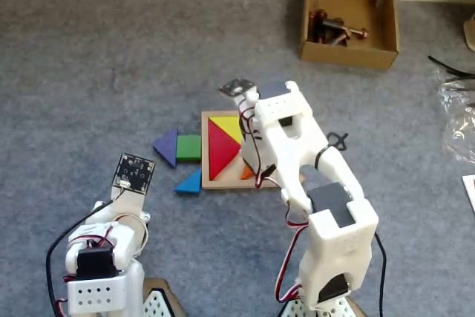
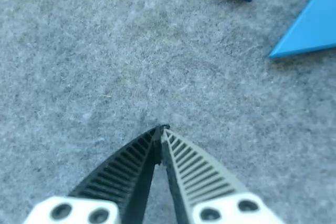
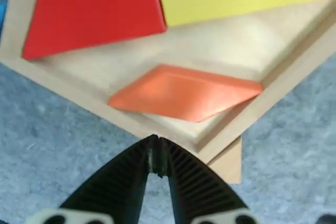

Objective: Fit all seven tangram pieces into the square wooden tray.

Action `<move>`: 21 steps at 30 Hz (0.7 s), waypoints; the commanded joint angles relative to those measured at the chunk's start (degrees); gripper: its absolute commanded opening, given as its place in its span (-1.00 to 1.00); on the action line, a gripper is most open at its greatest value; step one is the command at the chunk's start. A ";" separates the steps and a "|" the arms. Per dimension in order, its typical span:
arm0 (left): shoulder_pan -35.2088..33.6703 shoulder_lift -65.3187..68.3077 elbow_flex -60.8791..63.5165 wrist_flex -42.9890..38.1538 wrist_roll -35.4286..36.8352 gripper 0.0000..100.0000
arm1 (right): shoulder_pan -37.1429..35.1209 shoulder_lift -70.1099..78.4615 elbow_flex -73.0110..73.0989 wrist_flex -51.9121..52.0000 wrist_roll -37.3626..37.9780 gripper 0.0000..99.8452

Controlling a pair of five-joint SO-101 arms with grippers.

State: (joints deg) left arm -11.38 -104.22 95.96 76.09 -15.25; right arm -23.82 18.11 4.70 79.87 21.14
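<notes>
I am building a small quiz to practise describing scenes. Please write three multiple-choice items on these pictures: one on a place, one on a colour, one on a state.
1. Where is the green square relative to the tray?
A inside it; B beside it, on the mat; C leaning upright against it.
2. Which colour is the piece in the tray nearest the right gripper?
A orange; B green; C blue.
3. The left gripper is:
A open; B shut on a piece; C shut, empty.

Answers: 1 B, it lies flat outside the rim. 2 A, the orange piece lies just ahead of the tips. 3 C, the tips meet over bare mat.
</notes>
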 commanded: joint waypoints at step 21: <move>-0.75 -0.40 1.19 0.35 0.44 -0.97 | 0.40 -2.07 5.49 -11.82 0.70 -0.99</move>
State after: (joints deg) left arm -11.38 -104.22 95.96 76.09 -15.25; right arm -23.82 18.64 11.38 67.91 21.23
